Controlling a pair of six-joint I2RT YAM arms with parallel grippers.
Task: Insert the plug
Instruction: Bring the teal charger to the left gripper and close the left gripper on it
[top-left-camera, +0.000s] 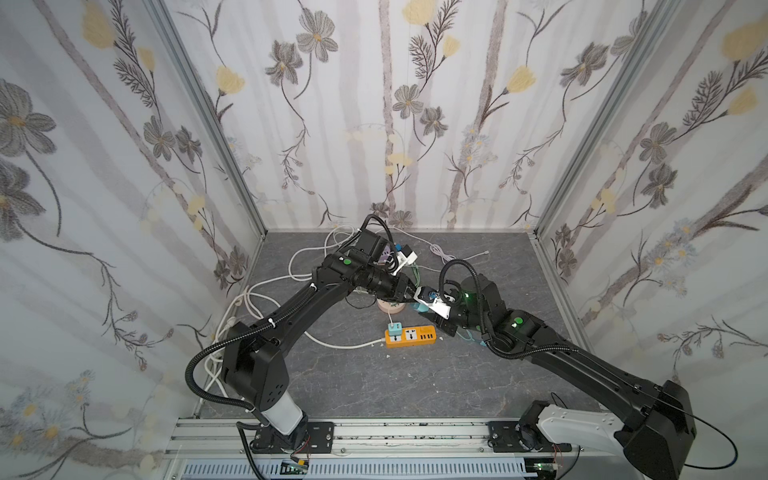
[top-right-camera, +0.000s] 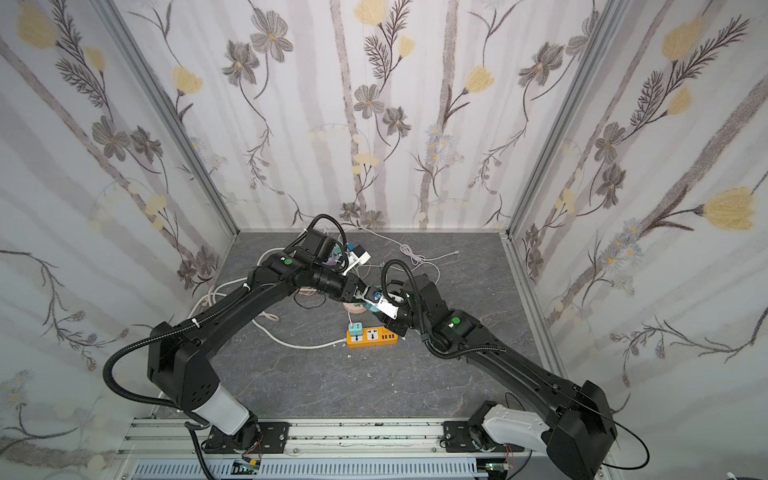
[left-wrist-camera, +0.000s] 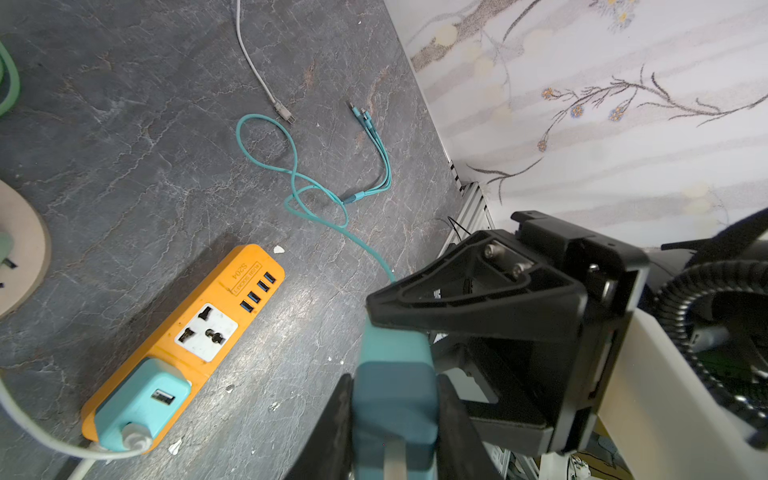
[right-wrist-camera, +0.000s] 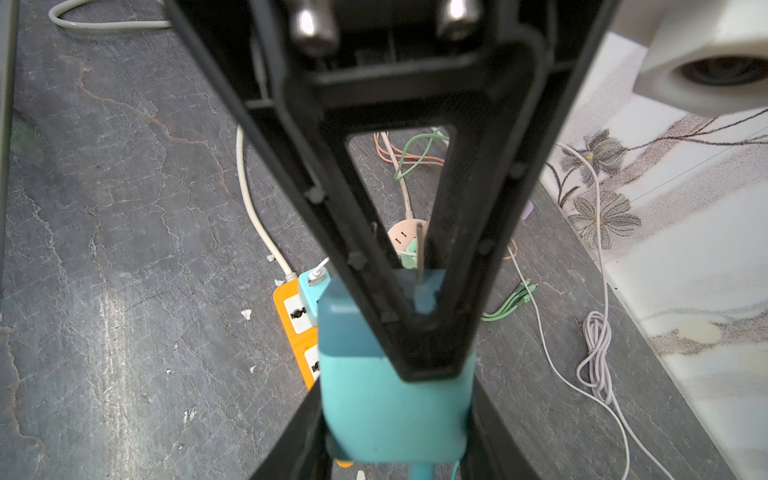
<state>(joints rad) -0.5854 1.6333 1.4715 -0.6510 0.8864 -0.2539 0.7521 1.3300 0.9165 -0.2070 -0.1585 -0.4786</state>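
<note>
Teal plug pinched by l. claw & r. claw near orange strip; we'd firm l. grip before r. frees.

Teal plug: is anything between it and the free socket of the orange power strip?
Nothing visible does. The teal plug hangs in the air near the orange power strip; the free socket lies uncovered, next to an adapter already inserted.

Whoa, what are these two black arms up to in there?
Both arms grip one teal plastic plug block in mid-air: the left claw on one end, the right claw on the other, like a hand-over. Nearby lies an orange power strip, its white middle socket free; another teal charger already sits at its end. The plug is not inserted yet.
</note>
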